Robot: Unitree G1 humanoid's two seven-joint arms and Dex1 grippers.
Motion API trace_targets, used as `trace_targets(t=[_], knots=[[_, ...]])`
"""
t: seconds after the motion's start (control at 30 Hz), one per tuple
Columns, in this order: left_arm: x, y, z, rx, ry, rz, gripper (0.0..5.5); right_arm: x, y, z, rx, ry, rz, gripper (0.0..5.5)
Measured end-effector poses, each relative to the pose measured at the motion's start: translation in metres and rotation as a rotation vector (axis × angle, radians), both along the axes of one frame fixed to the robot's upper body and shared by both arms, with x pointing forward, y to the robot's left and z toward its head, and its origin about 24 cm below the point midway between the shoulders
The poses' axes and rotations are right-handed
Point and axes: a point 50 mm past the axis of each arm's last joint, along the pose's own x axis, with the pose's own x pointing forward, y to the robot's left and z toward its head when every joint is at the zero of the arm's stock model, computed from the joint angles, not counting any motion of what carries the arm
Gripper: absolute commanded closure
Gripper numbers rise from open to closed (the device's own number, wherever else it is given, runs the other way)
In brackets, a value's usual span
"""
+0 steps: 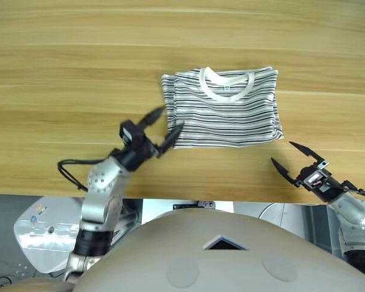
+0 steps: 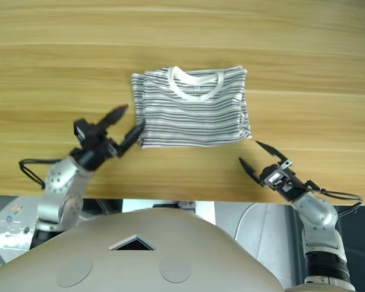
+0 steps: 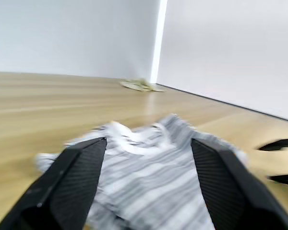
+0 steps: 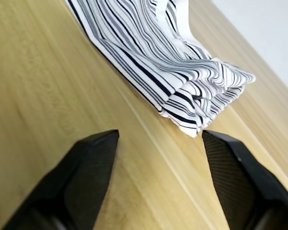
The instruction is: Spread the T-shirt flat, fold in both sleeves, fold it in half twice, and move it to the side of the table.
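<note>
The left gripper's (image 1: 171, 120) black fingers (image 3: 77, 182) are spread wide, empty, at the near left corner of the T-shirt (image 1: 225, 112). One tip seems to reach the cloth's edge, though the wrist view is too blurred to say whether it touches. The right gripper (image 1: 281, 152) has its fingers (image 4: 91, 167) parted as well, holding nothing. It sits over bare wood just off the shirt's near right corner, apart from it.

The T-shirt lies folded into a compact, layered rectangle around the middle of the wooden table (image 1: 79, 73). Its long axis runs left to right, with the collar toward the far edge. It is white with thin dark stripes running along the long axis and has a plain white ribbed neckband. The stacked folds show at its right edge.
</note>
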Motion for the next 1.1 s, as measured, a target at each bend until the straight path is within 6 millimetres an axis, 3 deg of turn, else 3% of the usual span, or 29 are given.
trace_targets(t=[0.13, 0.37, 0.43, 0.53, 0.67, 0.73, 0.8, 0.97, 1.1], knots=[[0.009, -0.005, 0.003, -0.018, -0.021, 0.031, 2.24, 0.034, 0.0, -0.006, -0.01, -0.049, -0.055, 2.28], [0.015, -0.002, -0.004, -0.001, 0.002, 0.078, 2.24, 0.14, 0.011, -0.007, 0.03, -0.083, -0.257, 2.28], [0.02, 0.0, -0.015, 0.051, 0.031, 0.084, 2.24, 0.171, 0.025, -0.007, 0.071, -0.083, -0.326, 2.28], [0.036, 0.0, -0.032, 0.182, 0.052, 0.081, 2.24, 0.218, 0.066, -0.003, 0.168, -0.083, -0.449, 2.28], [0.053, -0.008, -0.05, 0.304, 0.049, 0.02, 2.24, 0.252, 0.115, 0.014, 0.329, -0.079, -0.546, 2.28], [0.069, -0.021, -0.055, 0.38, 0.02, -0.041, 2.24, 0.258, 0.139, 0.017, 0.413, -0.05, -0.594, 2.28], [0.089, -0.032, -0.052, 0.427, -0.029, -0.074, 2.24, 0.256, 0.138, 0.01, 0.467, -0.01, -0.691, 2.28], [0.127, -0.054, -0.031, 0.509, -0.17, -0.109, 2.24, 0.228, 0.066, -0.016, 0.451, -0.031, -0.939, 2.28], [0.139, -0.064, 0.006, 0.428, -0.329, -0.074, 2.24, 0.21, 0.047, -0.019, 0.405, -0.121, -0.886, 2.28]])
